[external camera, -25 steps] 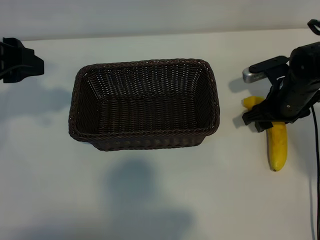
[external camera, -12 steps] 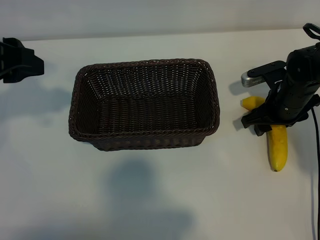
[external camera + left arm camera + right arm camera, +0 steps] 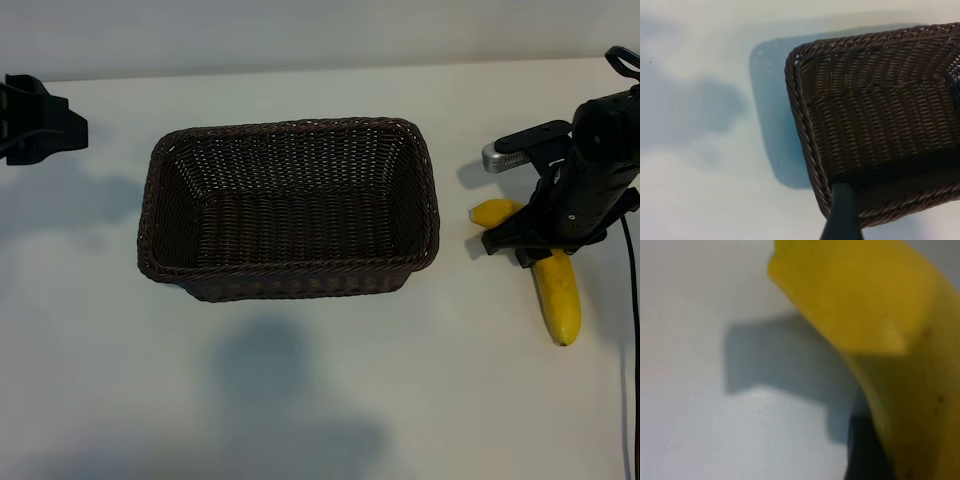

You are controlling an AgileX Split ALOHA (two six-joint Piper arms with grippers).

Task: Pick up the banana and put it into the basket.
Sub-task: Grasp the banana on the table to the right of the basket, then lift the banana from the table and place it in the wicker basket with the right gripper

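Yellow banana [image 3: 556, 290] lies on the white counter [image 3: 300, 400], right of the brown wicker basket [image 3: 288, 208]. Right pincer [image 3: 535, 240] straddles its middle, grip unclear. Left pincer [image 3: 35, 118] is parked far left, spread wide.

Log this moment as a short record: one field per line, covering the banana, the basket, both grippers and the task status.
banana: lying on the white table, right of the basket, outside it
basket: dark woven wicker, nothing visible in it, near the table's middle
right gripper: pointing down over the banana's middle, its fingers astride it; the wrist view shows the banana right up against the camera
left gripper: parked at the table's far left, away from the basket
task status: banana not yet lifted or placed in the basket
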